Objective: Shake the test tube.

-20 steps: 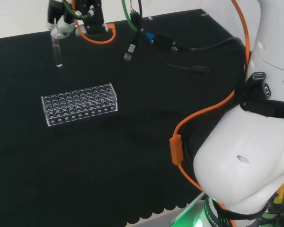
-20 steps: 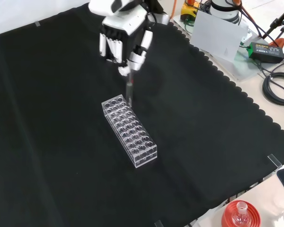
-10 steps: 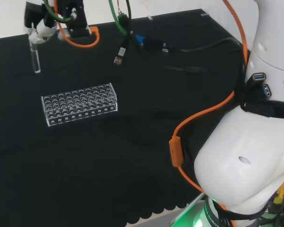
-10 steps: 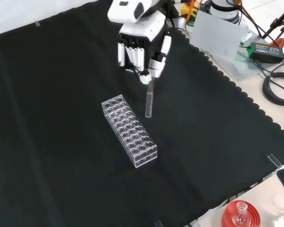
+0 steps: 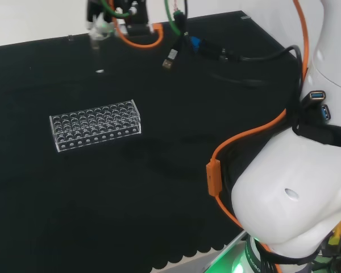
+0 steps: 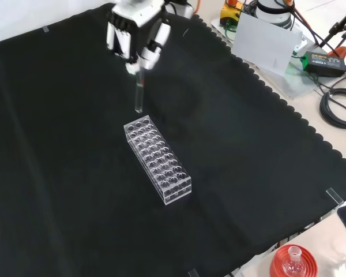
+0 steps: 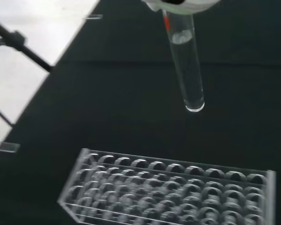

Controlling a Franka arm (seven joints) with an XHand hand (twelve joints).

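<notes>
Test tube (image 6: 139,95) is hanging upright in the air, pinched at its top end by the hand (image 6: 134,36), whose fingers are curling round it. In the front view it is hovering just beyond the far end of the clear plastic test tube rack (image 6: 158,159), well above the black cloth of the tabletop (image 6: 248,173) and touching neither. The shaking step appears to be under way (the tube is lifted clear of the rack, with open space around it). The next move is likely calling for a sideways swing while keeping the tube upright and the pinch closed, so it is not slipping or striking the rack. In the wrist view the tube is looking like a slim, clear glass cylinder with a rounded bottom; whether it is holding any liquid is hard to tell.
</notes>
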